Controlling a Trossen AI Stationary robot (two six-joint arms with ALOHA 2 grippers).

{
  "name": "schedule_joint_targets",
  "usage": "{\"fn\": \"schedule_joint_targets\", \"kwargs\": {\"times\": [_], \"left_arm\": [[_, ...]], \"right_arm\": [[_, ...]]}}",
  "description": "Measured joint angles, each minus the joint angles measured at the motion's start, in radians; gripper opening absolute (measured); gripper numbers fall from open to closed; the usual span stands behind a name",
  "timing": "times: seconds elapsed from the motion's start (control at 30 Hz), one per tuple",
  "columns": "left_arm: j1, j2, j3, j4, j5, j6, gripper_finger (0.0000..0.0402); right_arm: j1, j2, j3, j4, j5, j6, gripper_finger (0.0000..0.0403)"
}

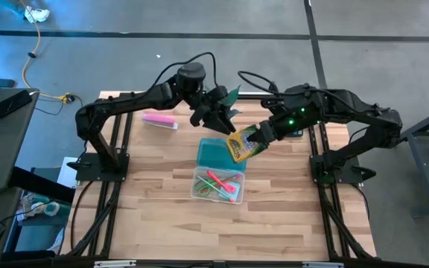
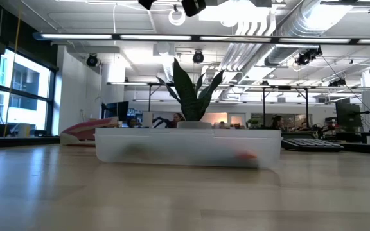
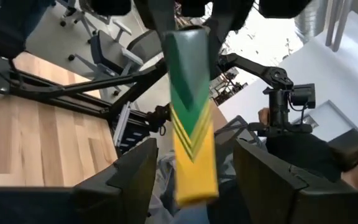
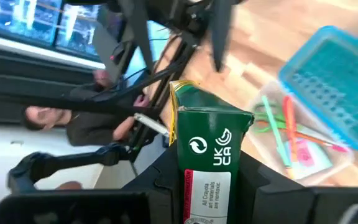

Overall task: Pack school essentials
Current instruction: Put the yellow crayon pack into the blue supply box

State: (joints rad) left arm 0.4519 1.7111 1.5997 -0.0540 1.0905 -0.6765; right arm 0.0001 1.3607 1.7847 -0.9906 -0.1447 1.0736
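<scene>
Packing here centres on the clear bin (image 1: 216, 184), sitting mid-way across the wooden surface (image 1: 162, 216), so every place below is given from that bin. Its teal lid (image 1: 216, 153) lies against the bin's far edge, touching it. Inside the bin are the green-handled scissors (image 1: 208, 188), a pink-red pen (image 1: 226, 182) and a green pen (image 4: 272, 127), with more small stationery too jumbled to tell apart.

The right hand (image 1: 263, 134) hangs above the bin's far right corner, over the lid, pinching a yellow-green crayon box (image 1: 243, 144) by one end. The left hand (image 1: 218, 112) is farther beyond the bin, fingers spread, with the box's other end between them but, as far as I can judge, not touching them.

To do this step well, the left hand should stay spread and clear. The right hand should carry the box toward the bin's open middle, past the lid, then turn it flat so it rests on the pens rather than standing on end. Releasing low matters: a high drop could tip it out.

A pink bar (image 1: 159, 119) lies beyond the bin, well apart, to the left.
</scene>
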Motion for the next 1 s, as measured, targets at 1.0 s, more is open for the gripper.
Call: {"fn": "schedule_joint_targets", "kwargs": {"times": [1.0], "left_arm": [[0.28, -0.048, 0.0, -0.157, 0.041, 0.15, 0.0184]], "right_arm": [[0.05, -0.025, -0.001, -0.544, 0.203, -0.176, 0.0071]]}}
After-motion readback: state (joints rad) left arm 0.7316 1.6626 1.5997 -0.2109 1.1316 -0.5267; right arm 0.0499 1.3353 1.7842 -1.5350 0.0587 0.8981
